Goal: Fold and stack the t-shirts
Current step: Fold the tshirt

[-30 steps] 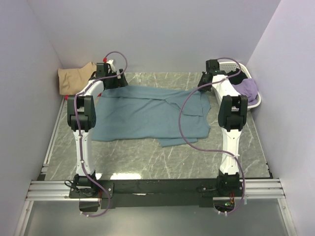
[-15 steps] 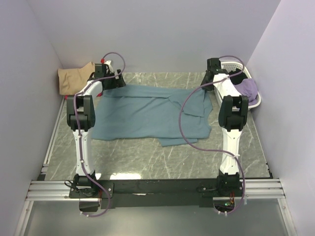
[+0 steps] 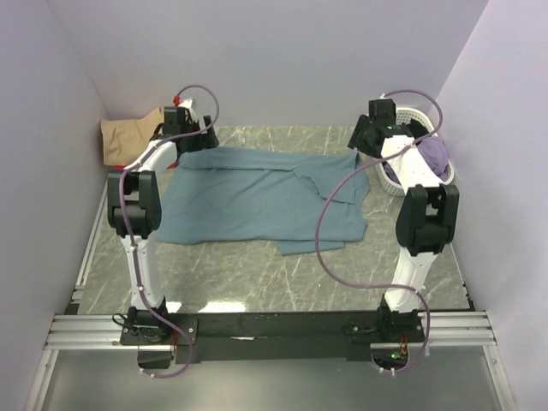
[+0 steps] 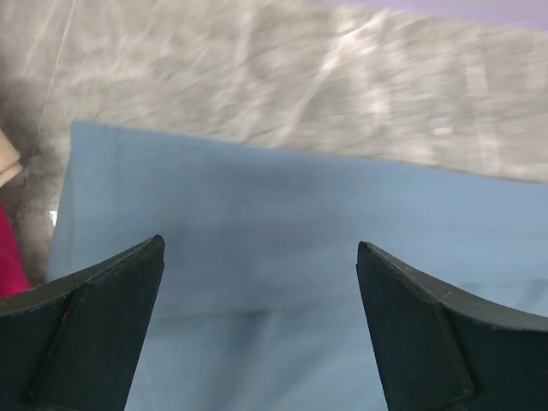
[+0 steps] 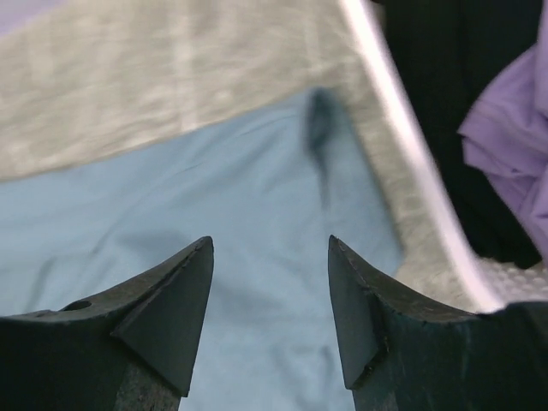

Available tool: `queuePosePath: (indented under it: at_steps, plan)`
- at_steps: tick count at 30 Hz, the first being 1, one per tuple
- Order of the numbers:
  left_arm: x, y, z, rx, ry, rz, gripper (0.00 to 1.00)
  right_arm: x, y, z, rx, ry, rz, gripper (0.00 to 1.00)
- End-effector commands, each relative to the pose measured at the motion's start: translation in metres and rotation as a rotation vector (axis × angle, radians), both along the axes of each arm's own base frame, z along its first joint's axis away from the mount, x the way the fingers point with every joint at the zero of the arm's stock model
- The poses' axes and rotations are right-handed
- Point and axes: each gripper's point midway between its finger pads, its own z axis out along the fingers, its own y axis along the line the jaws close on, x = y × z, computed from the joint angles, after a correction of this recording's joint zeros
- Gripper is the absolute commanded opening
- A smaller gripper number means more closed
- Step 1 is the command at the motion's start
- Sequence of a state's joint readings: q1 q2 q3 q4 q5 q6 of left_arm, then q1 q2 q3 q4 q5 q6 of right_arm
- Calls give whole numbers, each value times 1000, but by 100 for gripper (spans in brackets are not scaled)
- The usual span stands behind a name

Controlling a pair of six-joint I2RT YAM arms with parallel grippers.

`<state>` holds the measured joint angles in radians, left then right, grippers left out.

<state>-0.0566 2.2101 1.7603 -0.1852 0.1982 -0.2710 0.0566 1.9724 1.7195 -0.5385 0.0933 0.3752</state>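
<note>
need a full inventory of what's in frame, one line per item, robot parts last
dusty teal-blue cloth t-shirt: 1, teal-blue, spread mid-table
tan cloth shirt: 1, tan, bunched in far left corner
white lattice-sided plastic basket: 1, white, far right of table
lilac cloth shirt: 1, lilac, in the basket
black cloth: 1, black, in the basket beside the lilac
red cloth: a sliver, red, left of the teal-blue shirt
grey marbled tabletop: 1, grey
left arm: 1, white and black, jaws open over the shirt's far left corner
right arm: 1, white and black, jaws open over the shirt's far right corner
</note>
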Motion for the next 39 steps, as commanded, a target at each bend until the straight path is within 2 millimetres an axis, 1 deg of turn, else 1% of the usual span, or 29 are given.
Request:
queuePosePath:
  at_steps: [1,2,3,4,5,6,7,8,9,10,11,12,13,14,16,17,18,20,22,24,27,28,29,32,33,34,37,38,39]
  plan:
    - [-19,-31,69,10,-118,-33,99,-25,47,19,21,-22,164,63]
    - [-24,-32,69,13,-112,-21,99,-31,54,17,15,-10,193,63]
    - [-35,-37,66,8,-100,-29,99,-39,68,12,-17,6,250,63]
    - [-40,-46,66,-1,-108,-38,99,-45,72,6,-44,35,271,63]
    - [-44,-46,63,8,-103,-18,99,-49,76,-2,-75,64,285,63]
    - [-54,-49,54,9,-86,-19,99,-53,85,-6,-119,76,335,63]
    - [-59,-59,51,3,-84,-28,99,-54,88,-9,-159,83,343,62]
    - [-60,-60,48,0,-82,-23,99,-56,87,-18,-200,113,339,62]
    - [-63,-63,39,-6,-62,-29,99,-57,97,-18,-232,112,372,61]
    - [-66,-71,36,-15,-53,-38,99,-57,96,-19,-267,116,374,57]
    - [-66,-74,34,-16,-49,-39,99,-58,98,-28,-296,139,379,56]
    - [-68,-77,28,-17,-37,-42,99,-57,101,-27,-320,144,395,56]
    - [-70,-83,26,-29,-32,-49,100,-59,109,-30,-343,153,421,54]
    - [-71,-87,25,-40,-30,-58,100,-61,109,-37,-386,175,421,53]
    - [-74,-95,22,-52,-29,-63,99,-66,114,-43,-444,187,458,52]
    - [-74,-97,22,-54,-28,-59,100,-68,120,-43,-506,174,463,52]
    - [-75,-97,21,-56,-27,-55,99,-71,121,-46,-543,184,467,52]
    - [-75,-97,21,-63,-25,-41,99,-76,132,-51,-574,186,502,53]
    - [-75,-97,22,-68,-32,-37,99,-76,132,-54,-602,188,503,52]
    - [-75,-97,23,-70,-34,-36,99,-79,139,-55,-621,179,538,51]
    - [-76,-95,23,-63,-35,-29,100,-77,150,-52,-621,160,574,51]
    - [-76,-94,23,-61,-35,-24,99,-77,149,-55,-631,178,577,51]
    - [-74,-90,25,-55,-47,-4,99,-79,148,-65,-645,213,586,51]
    - [-76,-80,29,-57,-55,60,99,-76,150,-73,-652,228,604,50]
    - [-75,-68,30,-33,-63,125,99,-76,152,-76,-651,230,619,49]
    - [-74,-61,31,-48,-59,161,99,-77,154,-78,-642,234,631,49]
    - [-75,-48,34,-65,-62,210,99,-76,158,-85,-635,241,648,48]
    - [-72,-46,40,-79,-90,216,99,-75,157,-90,-641,251,646,47]
    - [-73,-45,42,-83,-95,218,100,-75,159,-91,-641,254,654,47]
